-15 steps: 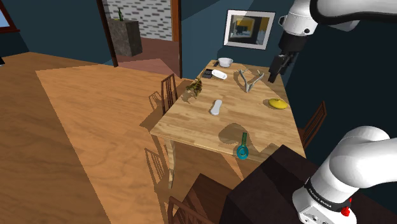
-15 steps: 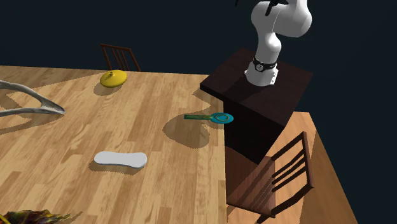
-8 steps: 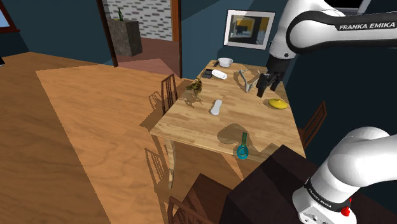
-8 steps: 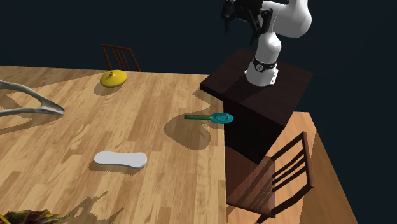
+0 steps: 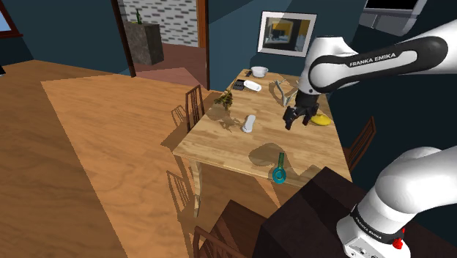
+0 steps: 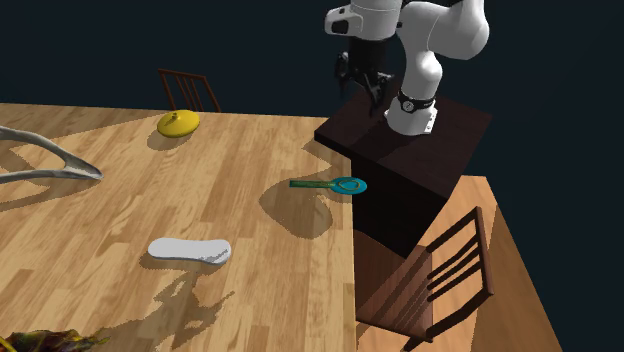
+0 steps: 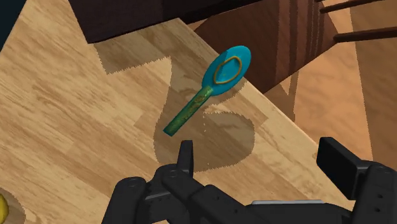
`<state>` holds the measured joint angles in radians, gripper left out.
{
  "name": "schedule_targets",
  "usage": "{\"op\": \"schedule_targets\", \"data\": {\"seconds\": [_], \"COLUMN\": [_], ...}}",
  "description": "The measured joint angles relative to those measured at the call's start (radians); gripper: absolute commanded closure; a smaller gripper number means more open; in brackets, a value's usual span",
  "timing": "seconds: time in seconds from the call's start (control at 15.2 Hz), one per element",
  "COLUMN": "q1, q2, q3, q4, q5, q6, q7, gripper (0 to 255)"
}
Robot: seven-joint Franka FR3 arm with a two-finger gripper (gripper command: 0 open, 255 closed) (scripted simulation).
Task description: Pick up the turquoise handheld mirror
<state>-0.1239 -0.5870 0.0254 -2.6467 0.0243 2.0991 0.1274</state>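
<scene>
Arm (image 5: 366, 59) – reaches from the stand (image 5: 307, 212) up and out over the wooden worktop (image 5: 220, 139), forearm crossing level, wrist bent down. The end effector (image 5: 291, 123) hangs above the worktop's far half in the shoulder view, clear of the surface. In the second exterior view the end effector (image 6: 362, 92) is in the air above the stand's (image 6: 420, 140) far corner.

End effector state – in the wrist view the two black fingers (image 7: 185, 156) stand wide apart with nothing between them; the end effector (image 7: 262, 160) grips nothing.

Target – the turquoise handheld mirror (image 5: 279, 170) lies flat on the worktop at the edge nearest the stand. Its round head is right at that edge, just beside the stand's corner, and its greenish handle points away from the stand. In the wrist view the turquoise handheld mirror (image 7: 210, 89) lies ahead of the fingertips, well apart from them. The arm's shadow falls on the wood around the handle end.

Surroundings:
- yellow object (image 5: 318, 119), near the end effector in the shoulder view, on the worktop's right edge
- white flat object (image 6: 190, 249), mid-worktop, well apart from the mirror (image 6: 340, 185)
- grey tongs (image 5: 284, 92), farther along
- white bowl (image 5: 259, 71) at the far end
- wooden chair (image 6: 445, 265) beside the stand, at the worktop's edge
</scene>
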Motion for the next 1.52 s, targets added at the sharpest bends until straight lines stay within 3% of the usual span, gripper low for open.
{"op": "schedule_targets", "data": {"seconds": [0.79,1.25,1.52], "q1": [-0.039,-0.041,-0.057], "q2": [0.411,0.729,0.823], "q3": [-0.031,-0.022,0.006], "q4": [-0.074,-0.019,0.001], "q5": [0.117,0.324,0.396], "q6": [0.428,0.657,0.726], "q7": [0.120,0.084,0.043], "gripper": [0,0,0]}}
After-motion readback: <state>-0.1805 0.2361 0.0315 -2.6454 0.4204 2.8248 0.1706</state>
